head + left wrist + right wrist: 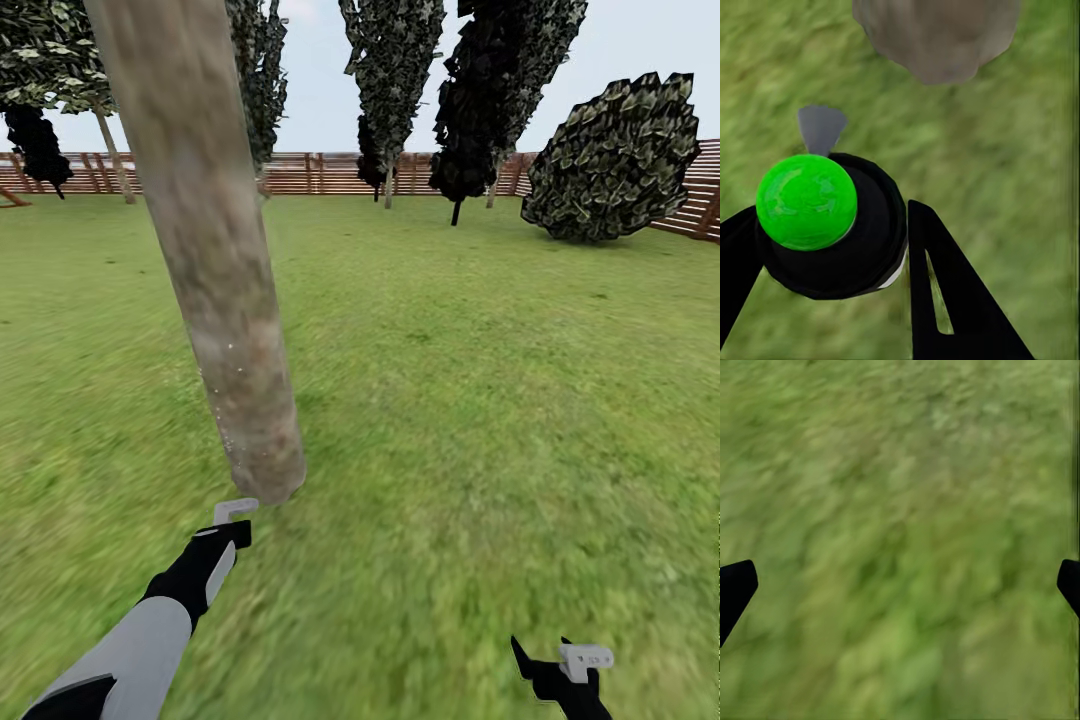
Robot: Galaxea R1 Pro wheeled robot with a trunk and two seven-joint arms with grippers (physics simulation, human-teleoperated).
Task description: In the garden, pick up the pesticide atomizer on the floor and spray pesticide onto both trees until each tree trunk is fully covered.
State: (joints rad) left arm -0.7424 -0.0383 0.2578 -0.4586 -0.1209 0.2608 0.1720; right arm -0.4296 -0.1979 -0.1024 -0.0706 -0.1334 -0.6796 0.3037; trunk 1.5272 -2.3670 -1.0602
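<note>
Where the left arm reaches forward over the lawn (480, 380), its gripper (832, 247) is closed round the pesticide atomizer (817, 217) — the left wrist view shows a black round body with a glossy green cap, one dark finger (945, 292) pressed to each side of it, and a small grey nozzle pointing toward the base of the tree trunk (215, 260). In the head view the left gripper (232, 525) sits just beside the foot of that trunk, a pale grey bracket at its tip nearly at the bark; whether it touches, I cannot tell. The trunk is thick, mottled grey-tan, and appears tilted in the head view, its crown above the frame. A few pale specks of pesticide (222, 400) show on its lower bark, sparse; most of the bark looks bare. The right gripper (560, 670) is low near the robot's right side, over bare grass, well apart from the trunk; in the right wrist view its dark fingers (735, 589) stand wide at either edge — spread, nothing between them. Far side of the garden: a brown slatted fence (320, 172), several thin-stemmed dark columnar trees (395, 70) and a broad-leaved bush (615, 160) to the right.
</note>
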